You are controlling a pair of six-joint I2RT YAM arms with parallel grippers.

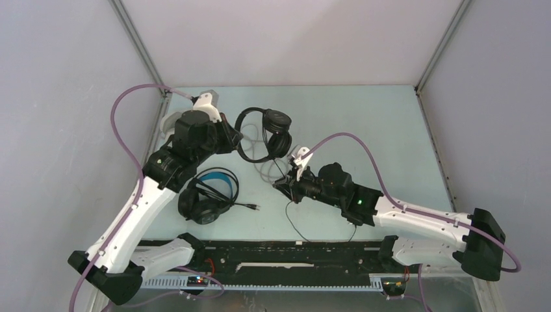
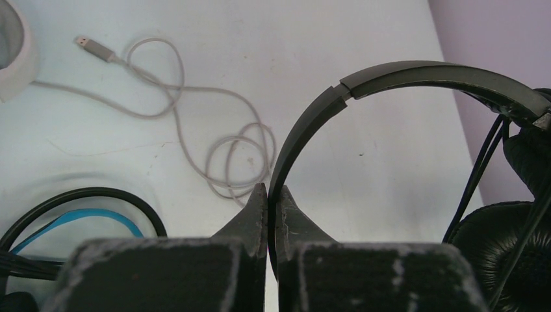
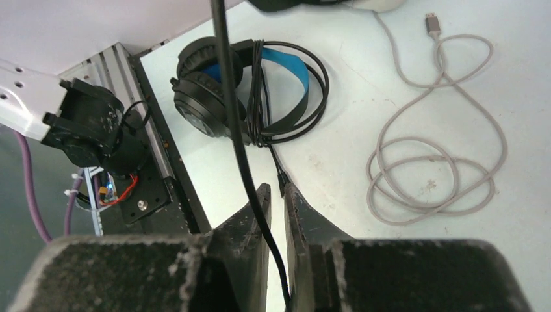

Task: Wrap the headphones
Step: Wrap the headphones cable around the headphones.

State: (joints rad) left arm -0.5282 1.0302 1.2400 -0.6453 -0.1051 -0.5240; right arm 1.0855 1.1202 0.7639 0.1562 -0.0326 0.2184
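Note:
My left gripper (image 2: 269,188) (image 1: 235,138) is shut on the headband (image 2: 403,75) of the thin black headphones (image 1: 276,122), which are raised at the back middle. Their black cable (image 3: 227,97) runs down between the fingers of my right gripper (image 3: 276,188) (image 1: 281,183). Those jaws stand slightly apart, with a gap beside the cable. The black headphones with the blue headband (image 1: 205,203) (image 3: 208,91) lie front left, their cord wound round them. Only an edge of the white headphones (image 2: 13,58) shows. Their grey cable (image 3: 442,162) (image 2: 214,136) lies in loose loops on the table.
A black rail (image 1: 279,250) runs along the near edge between the arm bases. Grey walls and metal posts (image 1: 140,49) close in the left, back and right. The blue pair's plug (image 1: 255,207) lies on the table beside it.

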